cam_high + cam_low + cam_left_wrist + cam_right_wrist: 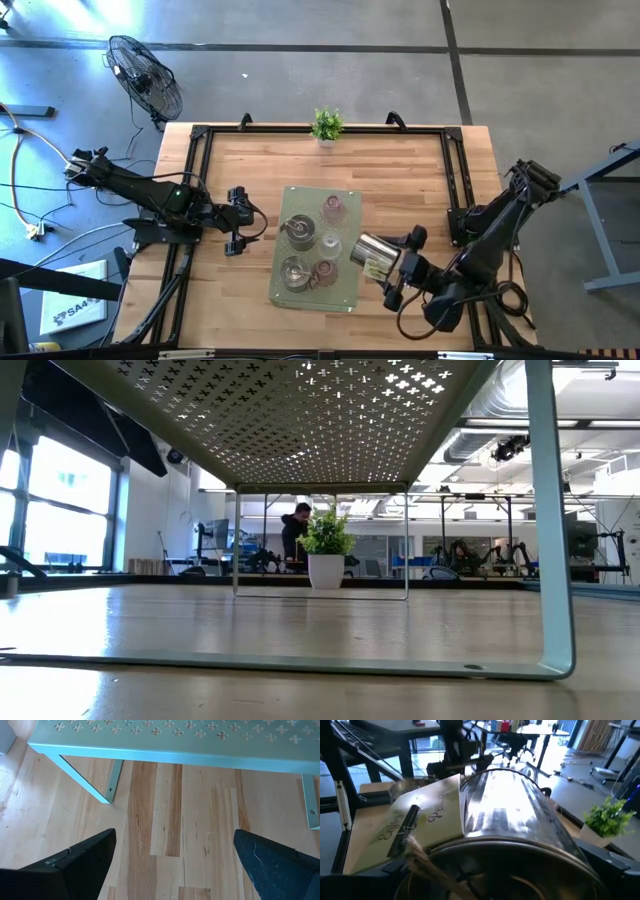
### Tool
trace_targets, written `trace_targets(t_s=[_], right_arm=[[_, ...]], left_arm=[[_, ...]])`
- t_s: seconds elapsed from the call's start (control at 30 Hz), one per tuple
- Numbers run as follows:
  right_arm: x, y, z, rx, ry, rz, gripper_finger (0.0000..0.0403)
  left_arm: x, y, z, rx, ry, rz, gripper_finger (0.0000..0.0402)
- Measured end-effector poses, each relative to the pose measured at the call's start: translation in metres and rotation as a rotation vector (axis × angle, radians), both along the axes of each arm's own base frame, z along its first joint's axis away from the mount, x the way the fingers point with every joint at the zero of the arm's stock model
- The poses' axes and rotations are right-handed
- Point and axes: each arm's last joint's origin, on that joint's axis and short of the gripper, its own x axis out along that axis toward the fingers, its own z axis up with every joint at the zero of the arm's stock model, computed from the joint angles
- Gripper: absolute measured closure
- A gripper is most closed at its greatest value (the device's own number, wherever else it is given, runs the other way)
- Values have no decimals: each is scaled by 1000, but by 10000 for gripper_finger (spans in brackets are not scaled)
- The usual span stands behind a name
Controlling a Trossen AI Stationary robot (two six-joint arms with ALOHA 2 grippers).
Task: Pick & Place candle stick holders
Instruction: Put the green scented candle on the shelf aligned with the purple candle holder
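A pale green perforated stand (347,296) sits mid-table. On its top are two shiny silver candle stick holders (297,230) (293,271) and three small glass ones, pink (332,207), clear (332,243) and pink (325,270). My right gripper (388,265), at the stand's right edge, is shut on a third silver holder (370,252), whose paper tag (420,825) shows beside it. My left gripper (243,220) stands open left of the stand (175,740), with only bare table between its fingers (75,865). My right gripper holds the silver holder by the end nearest the wrist. The holder's shiny body (510,805) fills the middle of the wrist view, and the dark fingers show at its left and right. The holder lies nearly level, its free end toward the stand, lifted clear of the table.
A small green potted plant (326,125) stands at the table's far edge, and shows beneath the stand in the low view (325,555). A black frame (200,135) runs round the tabletop. Bare wood lies between the stand and the plant. A person shows in the room beyond (297,530).
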Motion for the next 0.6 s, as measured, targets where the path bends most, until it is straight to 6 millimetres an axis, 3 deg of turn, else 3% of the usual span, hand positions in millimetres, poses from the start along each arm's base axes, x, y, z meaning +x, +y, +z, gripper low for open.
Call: trace_targets(t_s=[0.23, 0.6], right_arm=[[4, 4, 16, -25, -35, 26, 45], [11, -1, 17, -38, -27, 25, 45]], left_arm=[[0, 0, 0, -1, -3, 0, 5], [7, -2, 7, 7, -99, -19, 5]])
